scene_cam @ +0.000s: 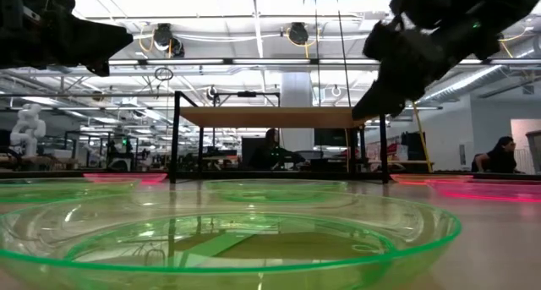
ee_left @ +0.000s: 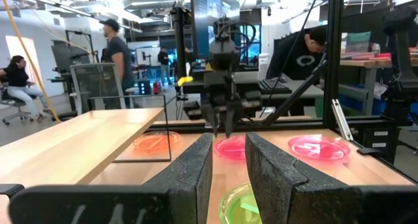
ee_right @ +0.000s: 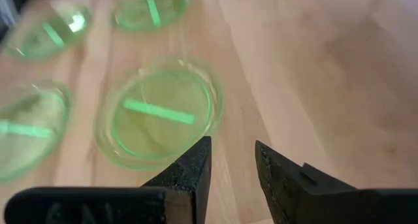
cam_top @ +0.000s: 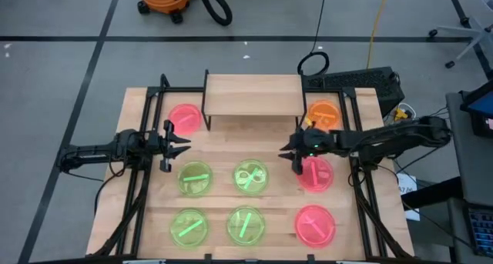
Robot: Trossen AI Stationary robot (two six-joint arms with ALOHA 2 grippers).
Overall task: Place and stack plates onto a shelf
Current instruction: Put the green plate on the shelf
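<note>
The shelf (cam_top: pixel 253 95) stands at the table's far middle on thin black legs, and its board is bare. A pink plate (cam_top: pixel 185 118) lies left of it and an orange plate (cam_top: pixel 323 114) right of it. Several green plates (cam_top: pixel 196 178) lie flat mid-table, and two pink plates (cam_top: pixel 316 174) lie on the right. My left gripper (cam_top: pixel 181 145) hovers open above the table between the far pink plate and a green one. My right gripper (cam_top: pixel 291 152) hovers open beside the right pink plate, slanting down toward a green plate (ee_right: pixel 160 116). Neither holds anything.
Black frame rails (cam_top: pixel 139 179) run along the table's left and right sides. Bare wood lies in front of the shelf between the two grippers. A green plate (scene_cam: pixel 228 239) sits close to the near edge. People (ee_left: pixel 117 54) stand and sit in the room beyond the table.
</note>
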